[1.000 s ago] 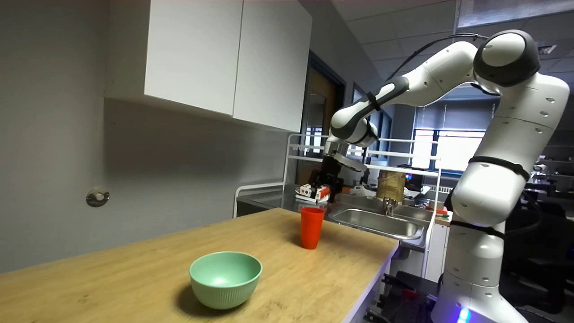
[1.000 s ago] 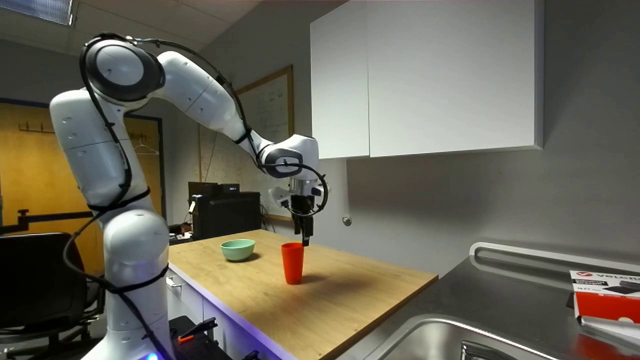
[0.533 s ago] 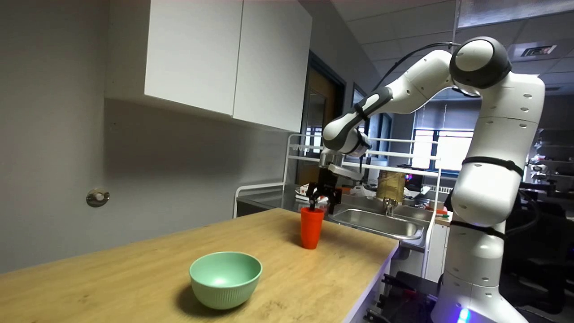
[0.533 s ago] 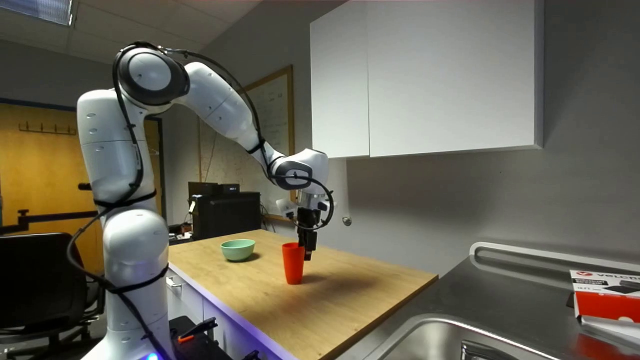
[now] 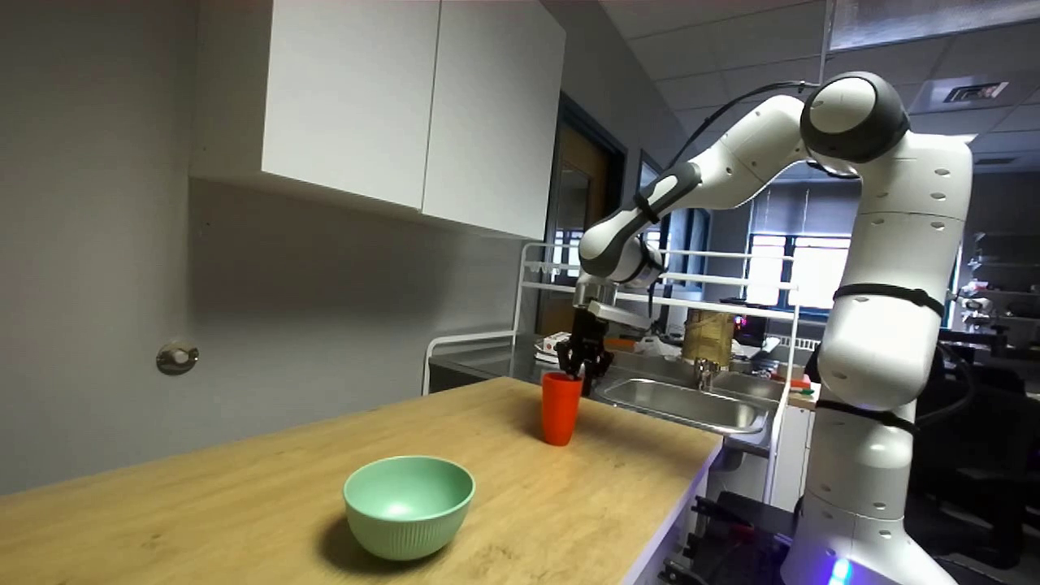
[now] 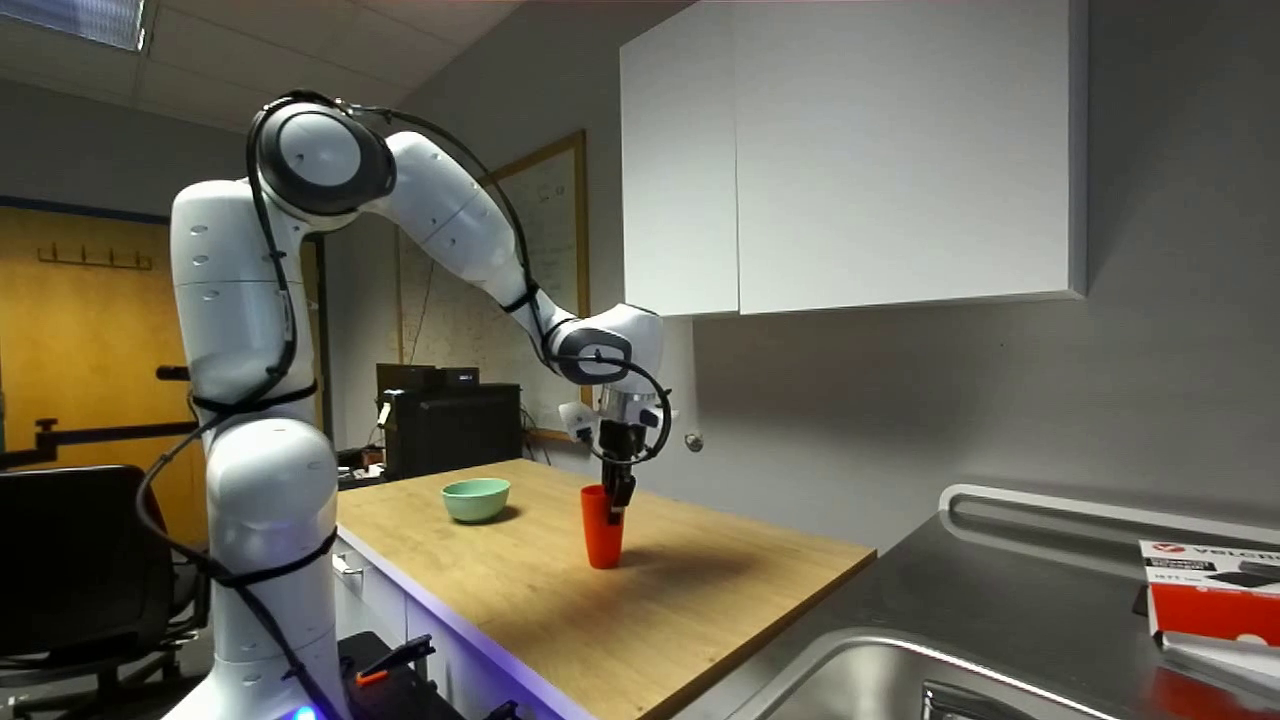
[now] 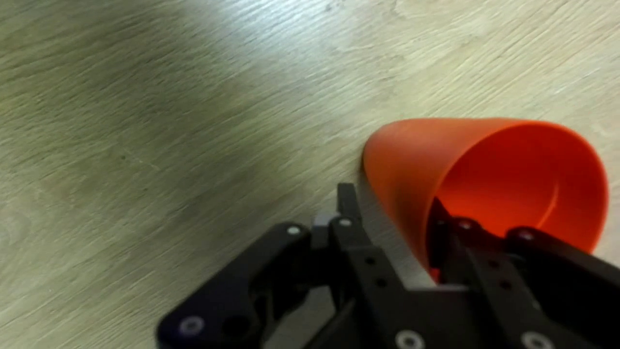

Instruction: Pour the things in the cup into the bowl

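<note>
Lower-centre in an exterior view, the cup has slid right; parted jaws straddle its wall, apparently pre-grasp.

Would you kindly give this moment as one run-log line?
gripper: open, fingers astride cup wall | cup: on table | bowl: on table, apart from cup | pour: not begun

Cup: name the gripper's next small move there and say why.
Probably close the gripper on the wall of the cup. The wrist view shows one finger inside the cup and the other finger outside, with a gap between that outer finger and the wall, so the grip does not look made. It should be held before any lift toward the bowl.
</note>
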{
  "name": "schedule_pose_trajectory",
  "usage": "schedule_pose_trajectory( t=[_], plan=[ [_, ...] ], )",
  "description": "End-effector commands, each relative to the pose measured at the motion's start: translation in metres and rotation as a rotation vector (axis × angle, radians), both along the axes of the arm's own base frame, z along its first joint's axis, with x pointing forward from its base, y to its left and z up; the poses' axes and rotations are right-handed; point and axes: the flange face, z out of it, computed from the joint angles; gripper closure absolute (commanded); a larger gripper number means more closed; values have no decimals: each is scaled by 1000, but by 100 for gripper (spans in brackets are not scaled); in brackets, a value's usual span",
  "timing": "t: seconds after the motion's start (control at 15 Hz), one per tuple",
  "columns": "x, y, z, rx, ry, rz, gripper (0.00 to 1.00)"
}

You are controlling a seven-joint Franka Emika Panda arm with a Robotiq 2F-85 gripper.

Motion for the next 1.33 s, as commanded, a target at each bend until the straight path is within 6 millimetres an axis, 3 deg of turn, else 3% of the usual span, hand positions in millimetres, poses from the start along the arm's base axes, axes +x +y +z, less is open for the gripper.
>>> schedule_pose_trajectory(
  t=[0.0,0.27,0.47,0.8,1.27],
  plan=[
    [8,8,13,-19,-3,-8,95],
    [15,33,31,-55,-33,27,100],
    [23,68,49,-119,-55,79,98],
    [26,148,76,-277,-94,206,98],
    [9,269,83,-462,-109,417,98]
  ],
)
